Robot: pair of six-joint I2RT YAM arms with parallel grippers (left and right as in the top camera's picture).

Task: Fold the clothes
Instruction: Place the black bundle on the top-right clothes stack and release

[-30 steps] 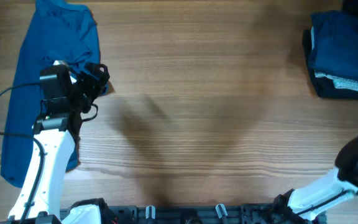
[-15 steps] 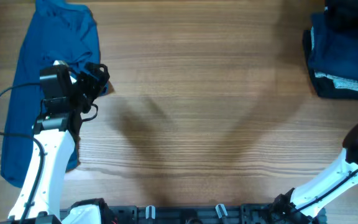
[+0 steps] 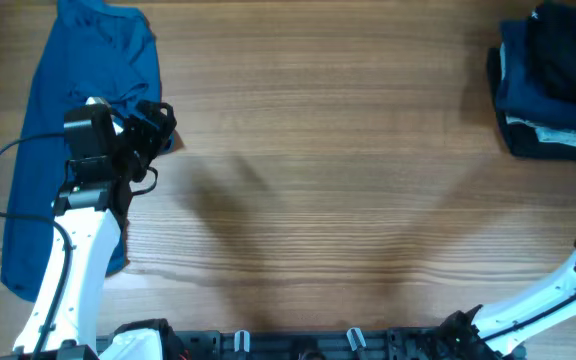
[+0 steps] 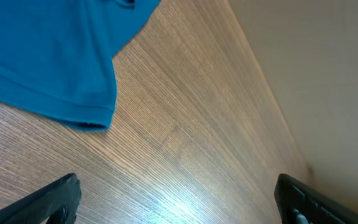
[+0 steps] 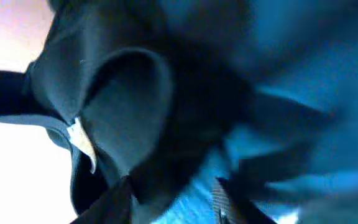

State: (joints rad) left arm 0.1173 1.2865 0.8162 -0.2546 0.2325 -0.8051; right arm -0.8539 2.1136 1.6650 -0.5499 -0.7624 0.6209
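The bright blue T-shirt [image 3: 78,120] lies stretched out along the table's left side, and its hem [image 4: 73,115] shows in the left wrist view. My left gripper [image 3: 158,122] hovers over the shirt's right edge. It stands open [image 4: 179,205] above bare wood with nothing between its fingers. The black garment [image 3: 566,55] with a small white logo lies crumpled on top of the folded stack [image 3: 553,125] at the far right. In the blurred right wrist view my right gripper [image 5: 173,202] has its jaws apart, with black cloth [image 5: 129,112] just beyond the tips.
The folded stack of dark blue and grey clothes sits at the table's right edge, and blue fabric [image 5: 303,74] fills the right part of the right wrist view. The right arm [image 3: 568,290] reaches up from the bottom right corner. Bare wooden tabletop [image 3: 328,170] lies between the two piles.
The black garment has come to rest on the folded stack, where only dark blue showed before. The right arm has swung further toward the right edge. The left arm has not moved.
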